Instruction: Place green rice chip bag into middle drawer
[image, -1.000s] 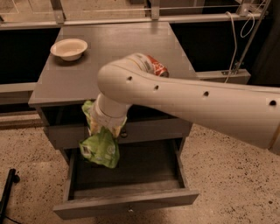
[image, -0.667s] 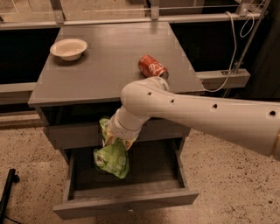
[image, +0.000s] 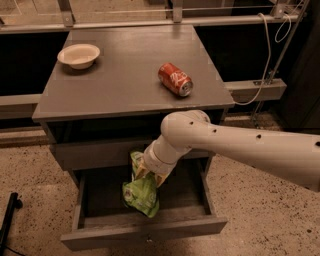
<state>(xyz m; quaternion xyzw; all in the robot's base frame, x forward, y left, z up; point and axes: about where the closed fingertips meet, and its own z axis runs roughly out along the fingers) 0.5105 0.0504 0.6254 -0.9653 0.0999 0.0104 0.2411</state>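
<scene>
The green rice chip bag (image: 141, 192) hangs crumpled from my gripper (image: 148, 176), which is shut on its top. The bag's lower end sits over the open middle drawer (image: 145, 231), whose grey inside shows around it. I cannot tell whether the bag touches the drawer floor. My white arm (image: 240, 145) reaches in from the right, in front of the cabinet.
On the grey cabinet top (image: 125, 75) a red soda can (image: 175, 79) lies on its side and a cream bowl (image: 78, 55) stands at the back left. A shut drawer front (image: 95, 152) is above the open one. Speckled floor surrounds the cabinet.
My arm has moved right and down, lowering the bag from in front of the upper drawer front into the open drawer. The soda can is now uncovered.
</scene>
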